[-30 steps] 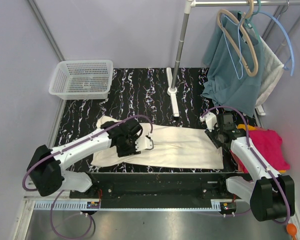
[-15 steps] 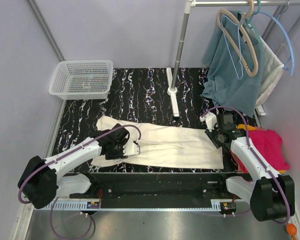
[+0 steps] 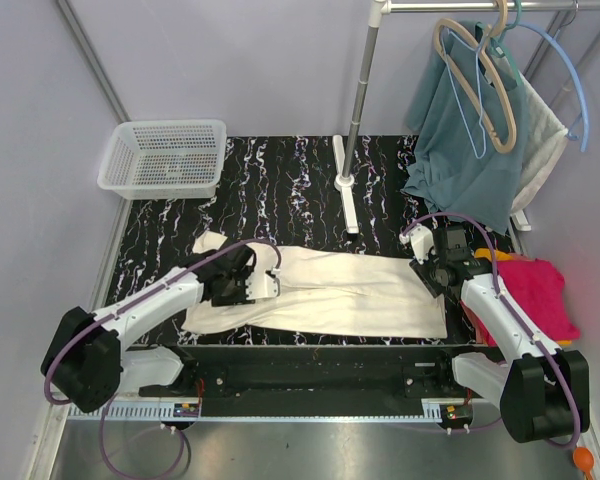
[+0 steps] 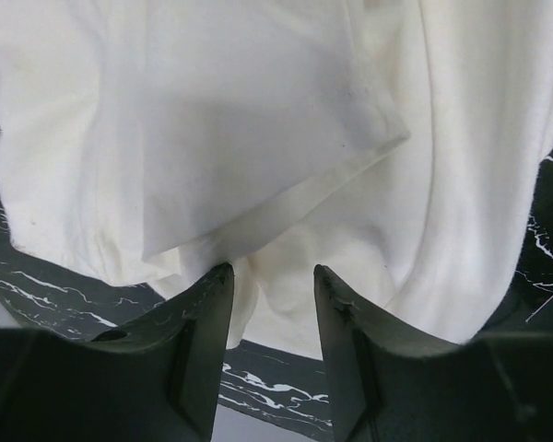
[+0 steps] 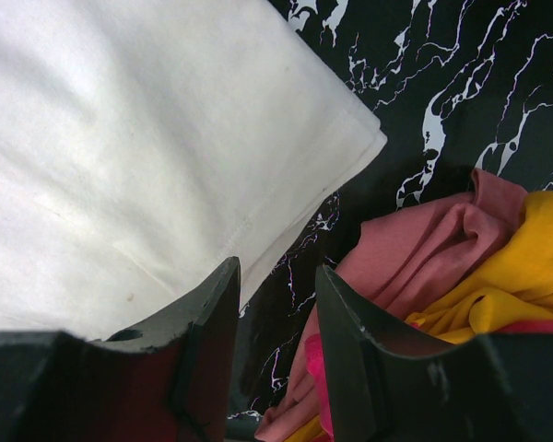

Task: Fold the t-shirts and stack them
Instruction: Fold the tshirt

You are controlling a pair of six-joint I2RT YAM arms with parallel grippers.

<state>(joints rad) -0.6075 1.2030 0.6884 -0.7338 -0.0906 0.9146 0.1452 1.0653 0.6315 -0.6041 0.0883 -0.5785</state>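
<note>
- Cream shirt point(image 3: 330, 292) lies flat along the near side of the table point(image 3: 280, 180), with the pink and orange shirts point(image 3: 535, 290) piled at its right end.
- Left claw point(image 4: 272, 270) hovers apart over the sleeve end, holding nothing.
- Right claw point(image 5: 277, 267) is apart at the hem corner.
- I'd pinch every layer at the edge before folding.

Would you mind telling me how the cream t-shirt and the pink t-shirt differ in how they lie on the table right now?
The cream t-shirt lies smoothed into a long flat band across the middle of the table; the pink t-shirt sits bunched in a heap at the right edge. The cream t-shirt lies alone, while the pink t-shirt is mixed with an orange t-shirt. Both are plain, unprinted cloth.
</note>
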